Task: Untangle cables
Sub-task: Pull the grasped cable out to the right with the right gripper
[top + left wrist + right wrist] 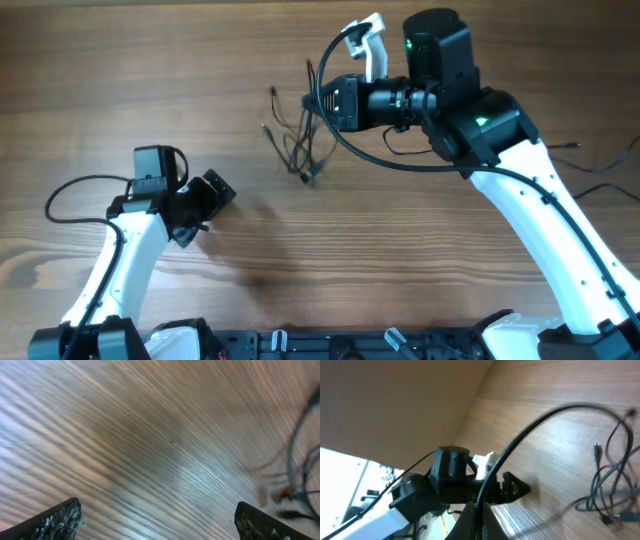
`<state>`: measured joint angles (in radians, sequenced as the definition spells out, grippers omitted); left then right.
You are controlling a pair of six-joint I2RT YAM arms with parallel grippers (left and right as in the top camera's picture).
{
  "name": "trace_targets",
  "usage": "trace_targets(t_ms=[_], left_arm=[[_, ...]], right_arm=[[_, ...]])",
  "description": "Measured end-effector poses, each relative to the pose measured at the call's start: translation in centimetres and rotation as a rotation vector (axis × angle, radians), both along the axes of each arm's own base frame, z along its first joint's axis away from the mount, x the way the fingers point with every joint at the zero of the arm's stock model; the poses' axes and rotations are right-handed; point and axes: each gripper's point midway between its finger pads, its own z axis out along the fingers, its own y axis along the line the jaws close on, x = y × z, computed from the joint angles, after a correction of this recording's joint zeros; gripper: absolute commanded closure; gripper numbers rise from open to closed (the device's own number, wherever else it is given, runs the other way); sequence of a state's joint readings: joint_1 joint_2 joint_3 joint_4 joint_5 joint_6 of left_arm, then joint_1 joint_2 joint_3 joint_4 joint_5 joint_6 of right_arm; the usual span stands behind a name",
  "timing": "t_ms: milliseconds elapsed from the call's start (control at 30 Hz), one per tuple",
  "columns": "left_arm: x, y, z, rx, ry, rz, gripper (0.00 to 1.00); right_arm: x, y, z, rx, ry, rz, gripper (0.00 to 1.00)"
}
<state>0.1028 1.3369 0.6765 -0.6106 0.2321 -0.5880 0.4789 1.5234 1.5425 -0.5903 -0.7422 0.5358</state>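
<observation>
Both grippers are in action. The right one's jaws are pinched fully together, and from overhead thin wires seem to rise from the bundle toward them, so I'd say it is clamped on one strand of the cables (pixel 297 140). The rest of the tangle lies just beside that gripper, on its near side, on the wooden table (pixel 120 80), with loops crossing each other and small plugs poking out at the edges. Taking a single strand makes sense, because lifting it should let the loops fall apart. The left gripper (pixel 208 205) hangs well apart from the right gripper, jaws spread wide and holding nothing. Its fingers (pixel 57 519) frame bare wood, with the tangle only at the edge of its view. My read is that it stands ready to pin or take the second wire when the right one pulls. The risk is that both wires rise together as one knot.
</observation>
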Motion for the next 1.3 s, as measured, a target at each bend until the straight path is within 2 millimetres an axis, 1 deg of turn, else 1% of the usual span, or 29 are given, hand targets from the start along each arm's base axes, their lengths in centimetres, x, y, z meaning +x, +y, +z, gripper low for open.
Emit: trace_targets(t_ms=[67,133,200,267,300,367,500,567,600,633,733,767,833,900,933,967,1000,1033,1067,1100,1133,1167,1200,1233,1267,1300], left_arm=[[0.4,-1.6,0.3,-0.036,-0.030,-0.070,0.00],[1.9,-4.6,1.6,-0.116,-0.139,-0.215,0.00],[2.6,-7.2,2.8,-0.183,-0.231,-0.347,0.00],[2.7,-9.5,3.9,-0.241,-0.289,-0.450,0.00],[2.6,-10.4,4.2,-0.265,-0.307,-0.486,0.00],[2.6,-12.3,5.3,-0.313,-0.365,-0.569,0.00],[2.8,-14.8,7.0,-0.368,-0.463,-0.676,0.00],[2.9,-15.5,7.6,-0.376,-0.499,-0.709,0.00],[2.9,-15.6,7.6,-0.374,-0.501,-0.712,0.06],[2.9,-15.4,7.3,-0.360,-0.490,-0.708,0.16],[2.2,-13.9,5.2,-0.274,-0.396,-0.666,0.32],[2.1,-13.5,4.8,-0.253,-0.374,-0.654,0.35],[1.8,-12.5,3.8,-0.193,-0.329,-0.629,0.48],[1.6,-11.4,2.9,-0.135,-0.287,-0.607,0.54],[1.4,-10.8,2.5,-0.102,-0.267,-0.598,0.60],[1.2,-10.3,2.1,-0.075,-0.247,-0.588,0.64],[1.0,-9.8,1.7,-0.048,-0.225,-0.575,0.69],[0.9,-9.1,1.4,-0.013,-0.206,-0.563,0.71],[0.9,-8.8,1.2,0.009,-0.196,-0.558,0.75],[0.9,-8.4,1.0,0.026,-0.190,-0.550,0.87],[1.0,-8.2,1.0,0.039,-0.189,-0.547,0.94],[1.0,-8.1,0.9,0.046,-0.187,-0.544,0.96],[1.0,-8.0,0.9,0.053,-0.186,-0.538,0.96],[1.0,-7.9,0.9,0.055,-0.185,-0.539,0.96],[1.0,-7.9,0.9,0.056,-0.185,-0.537,0.96],[1.0,-7.9,0.9,0.059,-0.184,-0.537,0.96]], right_arm=[[-0.2,0.1,0.1,0.007,0.003,0.013,0.96],[-0.5,0.4,0.7,0.035,-0.007,0.044,0.96],[-0.9,1.2,2.6,0.109,-0.072,0.111,0.96],[-1.5,1.8,4.5,0.178,-0.129,0.175,0.96],[-1.7,2.0,5.3,0.206,-0.150,0.200,0.96],[-2.3,2.2,6.2,0.244,-0.139,0.232,0.96],[-3.2,2.4,7.7,0.305,-0.130,0.289,0.96],[-3.9,2.4,8.7,0.341,-0.124,0.327,0.96],[-4.1,2.5,9.1,0.352,-0.124,0.340,0.96],[-4.3,2.5,9.3,0.360,-0.123,0.351,0.96],[-4.4,2.4,9.3,0.363,-0.107,0.352,0.96],[-4.3,2.5,9.3,0.363,-0.104,0.347,0.96],[-3.6,2.5,9.2,0.356,-0.107,0.307,0.96],[-2.6,2.4,8.8,0.340,-0.100,0.248,0.96],[-1.8,2.1,8.3,0.324,-0.084,0.204,0.96],[-1.0,1.6,7.6,0.301,-0.055,0.157,0.96],[0.2,0.7,6.3,0.260,-0.013,0.078,0.96],[1.7,-0.4,5.0,0.221,0.009,0.001,0.96],[2.7,-1.7,3.2,0.160,0.062,-0.082,0.96],[3.7,-3.2,1.3,0.096,0.103,-0.168,0.96],[4.3,-4.6,-0.2,0.036,0.132,-0.236,0.96],[4.9,-6.1,-1.5,-0.025,0.126,-0.285,0.96],[5.8,-8.0,-2.7,-0.087,0.133,-0.362,0.96],[6.1,-9.3,-3.6,-0.139,0.138,-0.406,0.96],[6.1,-11.2,-5.3,-0.223,0.171,-0.474,0.96],[6.5,-13.8,-6.8,-0.318,0.191,-0.567,0.96]])
